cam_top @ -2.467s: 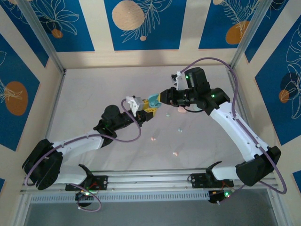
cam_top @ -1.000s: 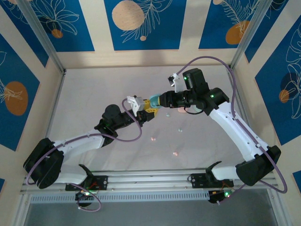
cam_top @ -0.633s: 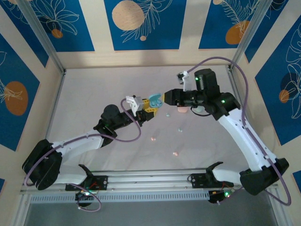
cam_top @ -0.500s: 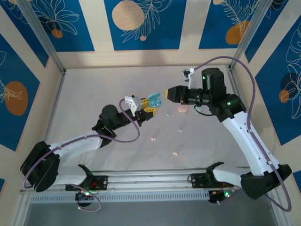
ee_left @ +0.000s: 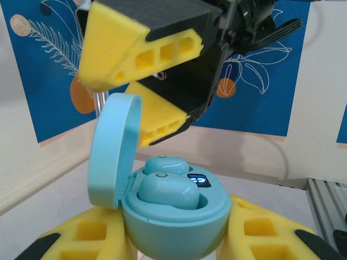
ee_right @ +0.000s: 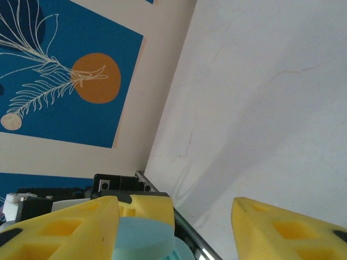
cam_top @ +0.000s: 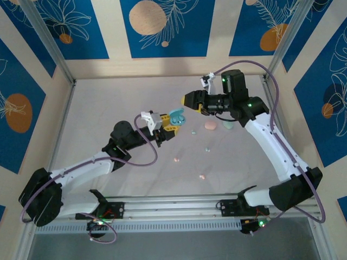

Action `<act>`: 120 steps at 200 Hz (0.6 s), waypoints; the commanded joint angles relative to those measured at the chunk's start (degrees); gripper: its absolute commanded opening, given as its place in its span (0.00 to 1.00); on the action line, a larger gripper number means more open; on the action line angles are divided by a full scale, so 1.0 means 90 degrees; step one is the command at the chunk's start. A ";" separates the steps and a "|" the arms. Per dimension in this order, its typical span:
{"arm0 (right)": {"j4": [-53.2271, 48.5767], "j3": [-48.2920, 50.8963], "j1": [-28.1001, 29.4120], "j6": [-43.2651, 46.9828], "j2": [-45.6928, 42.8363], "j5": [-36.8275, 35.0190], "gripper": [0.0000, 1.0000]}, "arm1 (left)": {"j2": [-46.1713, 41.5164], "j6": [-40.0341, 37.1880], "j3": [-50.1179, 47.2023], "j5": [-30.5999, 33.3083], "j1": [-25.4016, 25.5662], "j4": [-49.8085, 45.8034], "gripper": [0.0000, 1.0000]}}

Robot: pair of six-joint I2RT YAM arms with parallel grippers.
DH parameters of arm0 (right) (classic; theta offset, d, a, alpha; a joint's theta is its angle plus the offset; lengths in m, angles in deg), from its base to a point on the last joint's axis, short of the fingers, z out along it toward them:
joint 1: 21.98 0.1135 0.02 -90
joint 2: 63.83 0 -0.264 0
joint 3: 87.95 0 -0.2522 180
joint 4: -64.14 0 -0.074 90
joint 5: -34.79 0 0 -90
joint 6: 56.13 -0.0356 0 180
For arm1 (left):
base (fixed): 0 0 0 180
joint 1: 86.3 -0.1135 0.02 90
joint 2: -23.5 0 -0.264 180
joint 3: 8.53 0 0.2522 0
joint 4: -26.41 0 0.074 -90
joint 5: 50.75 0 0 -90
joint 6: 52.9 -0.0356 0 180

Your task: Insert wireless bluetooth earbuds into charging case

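Left end effector is clamped on the base of the teal charging case, case upright, lid swung open to the left in the left wrist view, two teal earbuds seated side by side inside. Right end effector has fingers apart with nothing between them, sitting just above and beyond the open case, not touching it. Four loose earbuds are scattered on the surface between the arms, with a pink case and a pale blue case close together under the right arm.
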State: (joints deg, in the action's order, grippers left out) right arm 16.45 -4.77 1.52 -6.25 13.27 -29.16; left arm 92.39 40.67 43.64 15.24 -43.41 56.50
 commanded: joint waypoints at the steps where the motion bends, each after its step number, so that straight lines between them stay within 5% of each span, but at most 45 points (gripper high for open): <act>1: -0.0174 -0.0338 0.0110 -0.0008 0.0169 0.0400 0.58 | -0.0173 -0.0153 0.0029 -0.0174 0.0071 0.0000 0.30; 120: -0.1254 -0.0388 0.0167 0.0839 0.0237 0.1211 0.59 | -0.0090 -0.0003 0.0075 0.0031 0.0068 0.0240 0.30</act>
State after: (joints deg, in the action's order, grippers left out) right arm 8.06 -8.82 3.51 0.00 17.01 -22.80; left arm 92.15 40.15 43.64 15.30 -43.41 56.26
